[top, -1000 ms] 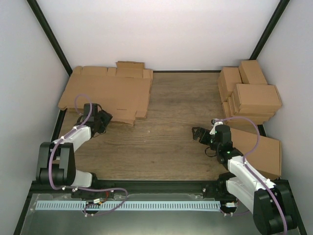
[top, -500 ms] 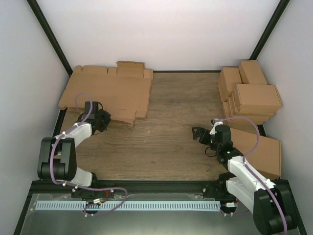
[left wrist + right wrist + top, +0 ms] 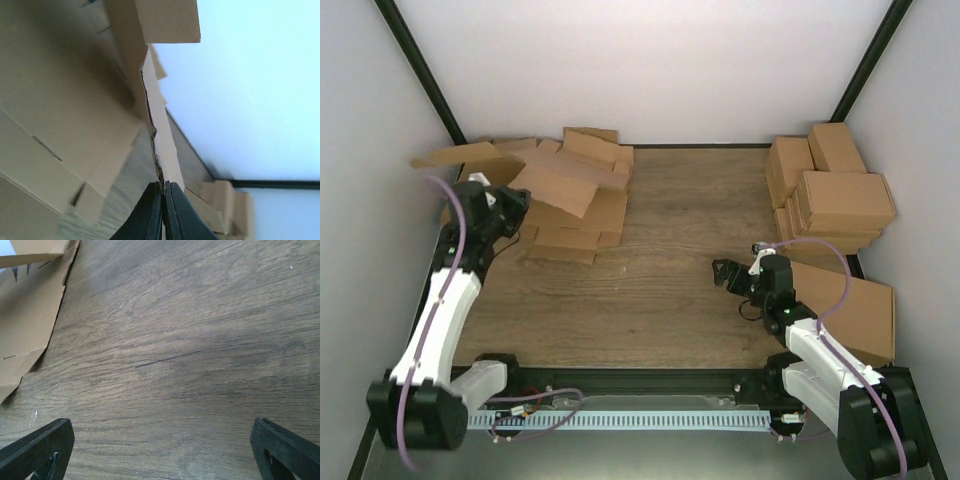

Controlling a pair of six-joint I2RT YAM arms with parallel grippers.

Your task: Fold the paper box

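Paper box is off the pile now: a second ago it lay flat at the back-left of the table with the left gripper low at its near edge and not closed. That gripper has since clamped and the arm has swung up, so the die-cut sheet hangs tilted in the air above the stack of flat blanks, one end out toward the left wall. The wrist view confirms it, with the fingers pressed together on the sheet's thin edge and no gap showing. Looks like a single sheet came away, though I can't rule out a second one stuck behind it. My read is that the pick is done and separation from the pile is in progress. No creases are folded yet, so the task is barely started. It's an edge pinch on a big floppy panel, so slipping or tearing at the corrugation is the risk. The right gripper hasn't moved; it sits over bare wood mid-right, jaws spread wide, holding nothing. Counts: two arms, two grippers, one lifted blank. There is one stack under it, but the layers can't be counted from here. Finished brown cartons sit back-right and along the right edge, at least four, and stacking hides the exact number.
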